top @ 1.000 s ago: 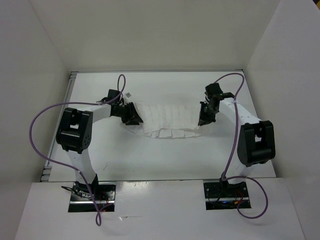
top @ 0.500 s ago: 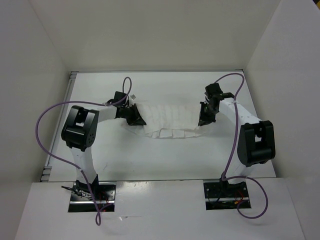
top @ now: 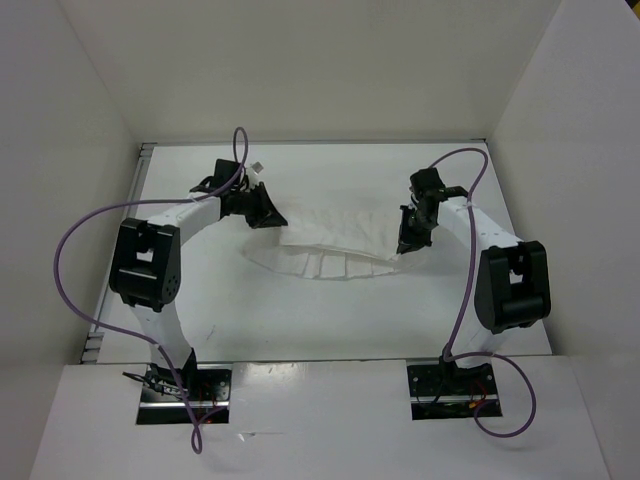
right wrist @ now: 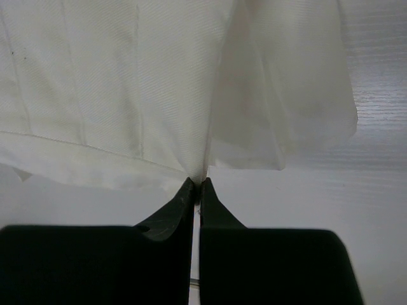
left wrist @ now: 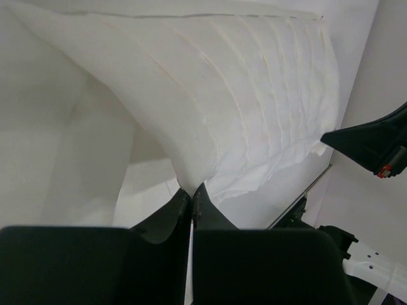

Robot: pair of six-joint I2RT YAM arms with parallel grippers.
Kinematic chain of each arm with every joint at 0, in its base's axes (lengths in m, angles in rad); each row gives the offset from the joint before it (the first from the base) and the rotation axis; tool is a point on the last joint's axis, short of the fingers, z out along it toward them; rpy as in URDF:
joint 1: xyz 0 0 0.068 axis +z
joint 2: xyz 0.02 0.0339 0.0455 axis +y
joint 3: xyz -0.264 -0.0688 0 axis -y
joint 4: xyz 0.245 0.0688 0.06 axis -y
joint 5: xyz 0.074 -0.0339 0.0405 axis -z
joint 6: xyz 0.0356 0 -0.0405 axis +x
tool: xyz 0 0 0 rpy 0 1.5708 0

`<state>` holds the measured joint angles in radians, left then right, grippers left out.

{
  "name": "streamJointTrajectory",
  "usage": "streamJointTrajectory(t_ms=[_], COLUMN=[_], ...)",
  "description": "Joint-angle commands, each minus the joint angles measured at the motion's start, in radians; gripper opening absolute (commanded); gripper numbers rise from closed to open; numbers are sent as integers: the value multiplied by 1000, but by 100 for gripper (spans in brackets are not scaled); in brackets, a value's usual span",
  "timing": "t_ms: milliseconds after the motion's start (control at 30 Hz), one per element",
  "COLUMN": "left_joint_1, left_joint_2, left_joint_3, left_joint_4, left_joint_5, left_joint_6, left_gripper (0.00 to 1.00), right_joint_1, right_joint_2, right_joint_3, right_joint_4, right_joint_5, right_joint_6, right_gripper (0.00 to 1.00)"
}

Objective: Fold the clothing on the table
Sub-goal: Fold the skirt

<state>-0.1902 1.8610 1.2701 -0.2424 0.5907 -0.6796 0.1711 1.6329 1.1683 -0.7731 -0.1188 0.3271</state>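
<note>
On clothing [top: 335, 252]: left pincer [top: 274, 221], right pincer [top: 405, 243]

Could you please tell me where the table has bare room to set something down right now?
Two bare strips of the table: the near one, between the clothing and the arm bases, and the far one, between the clothing and the back wall. The middle is crowded: the left gripper and right gripper hold the clothing between them.

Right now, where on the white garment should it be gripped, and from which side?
Pinch the clothing at its two end edges, coming in from outside on each side. It is limp, wide and thin, so one middle grip would probably let both ends sag. The left fingers and right fingers are shut on just such edges.
</note>
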Motion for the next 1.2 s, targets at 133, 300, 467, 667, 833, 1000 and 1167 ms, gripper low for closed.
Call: streamJointTrajectory(t_ms=[133, 300, 467, 667, 833, 1000, 1167], left_joint_1=[32, 41, 41, 41, 41, 60, 60], left_joint_2=[-33, -14, -48, -80, -42, -110, -289], left_joint_3=[29, 29, 5, -43, -92, -92, -92], left_joint_4=[-66, -121, -164, -195, -218, -239, -285], left_joint_5=[17, -5, -5, -40, -115, -114, -216], left_joint_6=[52, 92, 112, 130, 143, 132, 123], left_gripper=[0, 0, 0, 0, 15, 47, 53], right_joint_1=[19, 54, 67, 67, 76, 85, 85], right_joint_2=[-34, 1, 22, 53, 90, -10, -110], right_joint_3=[-6, 4, 13, 13, 34, 128, 223], right_joint_4=[-25, -43, -52, -52, -16, -25, -46], right_joint_5=[38, 59, 82, 82, 113, 189, 238], right_joint_6=[3, 3, 12, 12, 21, 85, 76], right_gripper=[0, 0, 0, 0, 33, 50, 56])
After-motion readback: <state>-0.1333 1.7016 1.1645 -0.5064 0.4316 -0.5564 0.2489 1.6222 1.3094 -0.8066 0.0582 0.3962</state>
